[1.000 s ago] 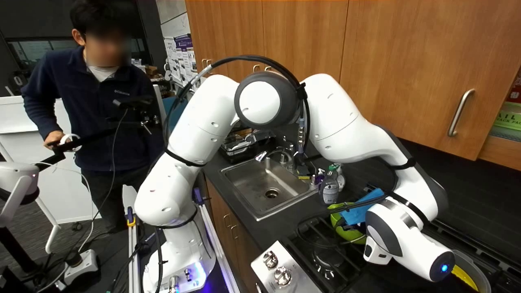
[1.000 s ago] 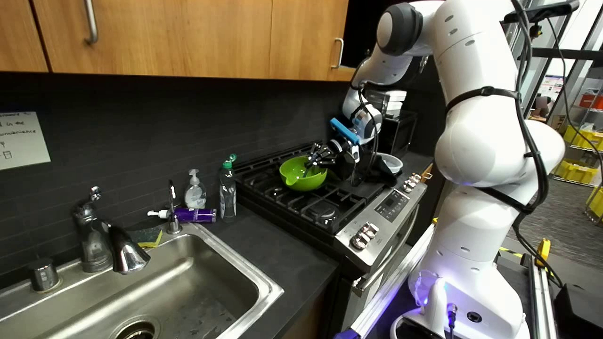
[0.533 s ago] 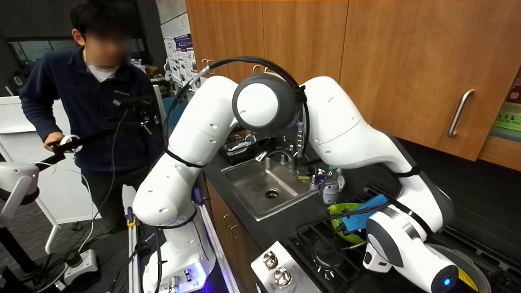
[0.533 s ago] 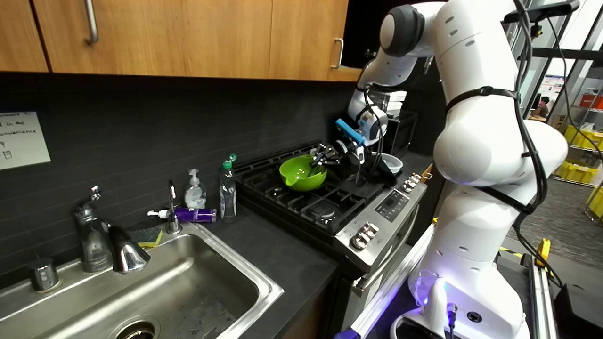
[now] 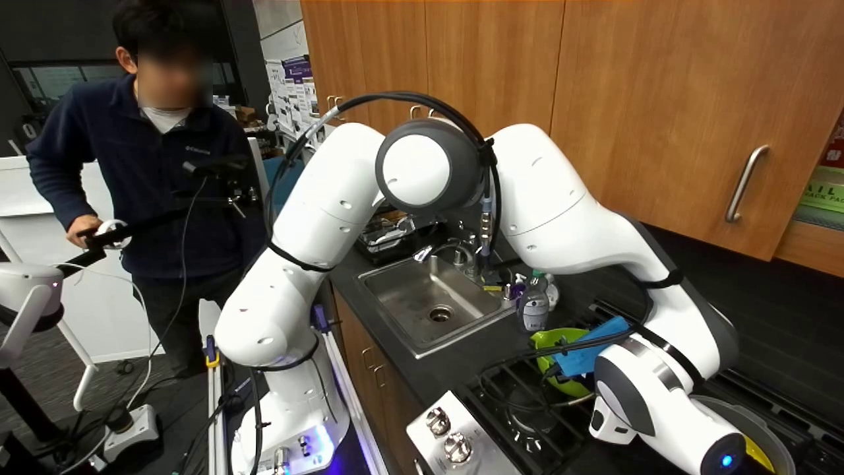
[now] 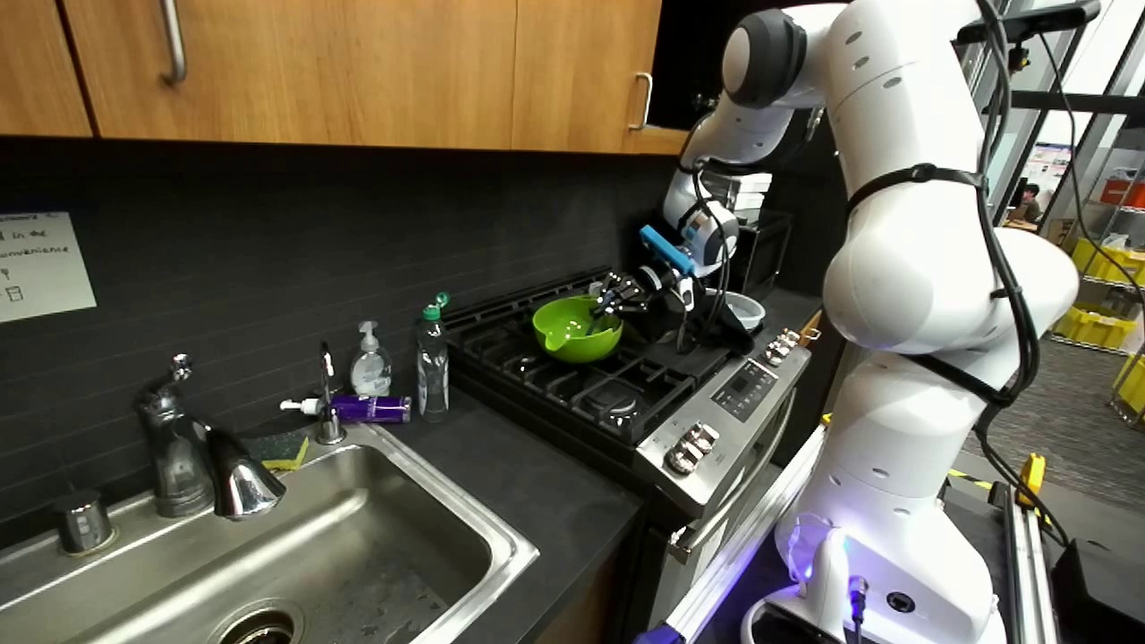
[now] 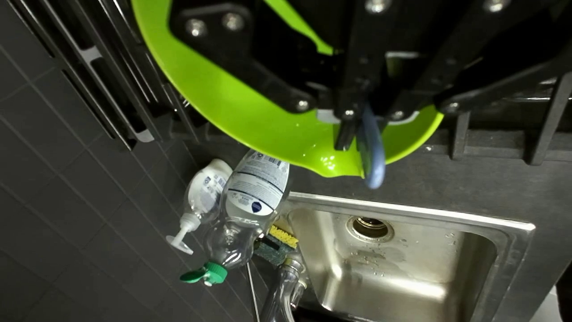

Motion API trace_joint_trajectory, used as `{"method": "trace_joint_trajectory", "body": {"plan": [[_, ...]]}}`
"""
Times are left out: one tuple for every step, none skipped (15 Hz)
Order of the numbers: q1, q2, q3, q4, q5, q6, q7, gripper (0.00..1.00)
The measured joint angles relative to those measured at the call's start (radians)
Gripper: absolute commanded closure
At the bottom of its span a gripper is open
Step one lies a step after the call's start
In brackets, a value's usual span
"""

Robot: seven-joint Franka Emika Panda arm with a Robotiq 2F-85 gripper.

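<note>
**Claw (image 7: pixel 359 127) closed on blue-grey tool (image 7: pixel 373 152) at green bowl (image 6: pixel 562 329)**

The claw is closed on the blue-grey tool, a slim item whose type cannot be told (the claw itself hides much of it). In the wrist view the tool's rounded end overlaps the rim beside the spout; contact there cannot be confirmed. In an exterior view its lower part slants down inside the green bowl, which rests upright on the grates of the stove (image 6: pixel 747 391), spout toward the sink (image 7: pixel 411 268).

On the dark surface (image 6: pixel 523 456) between stove and sink stands a clear bottle (image 7: pixel 259 188) with a green cap; a white pump bottle (image 7: pixel 203 192) stands just beside it. A purple bottle (image 6: pixel 371 410) lies on its side near the sink's corner. A yellow and dark green sponge (image 7: pixel 283 237) sits close to the faucet (image 6: pixel 237 478). In an exterior view a grey container (image 5: pixel 765 422), with something yellow inside, is partly hidden by the arm (image 5: pixel 649 389). A person (image 5: pixel 165 191) in a dark jacket stands beyond the robot's base.
</note>
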Motion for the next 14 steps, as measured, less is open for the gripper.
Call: {"method": "trace_joint_trajectory", "body": {"plan": [[0.0,0.0,-0.003,0.0,0.0,0.0,0.0,0.99],[0.0,-0.001,-0.006,0.0,0.0,0.0,0.0,0.99],[0.0,-0.001,-0.011,0.0,0.0,0.0,0.0,0.99],[0.0,-0.001,-0.017,0.0,0.0,0.0,0.0,0.99],[-0.001,-0.001,-0.023,0.0,0.0,0.0,0.0,0.99],[-0.001,-0.001,-0.028,0.0,0.0,0.0,0.0,0.99],[-0.002,-0.001,-0.032,0.0,0.0,0.0,0.0,0.99],[-0.004,-0.001,-0.034,0.0,0.0,0.0,0.0,0.99],[-0.004,-0.001,-0.036,0.0,0.0,0.0,0.0,0.99],[-0.004,-0.001,-0.037,0.0,0.0,0.0,0.0,0.99],[-0.004,-0.002,-0.037,0.0,0.0,0.0,0.0,0.99],[-0.003,-0.002,-0.037,0.001,0.0,0.0,0.0,0.99],[-0.003,-0.003,-0.037,0.003,0.0,0.0,0.0,0.99],[-0.001,-0.004,-0.037,0.007,0.0,0.0,0.0,0.99]]}}
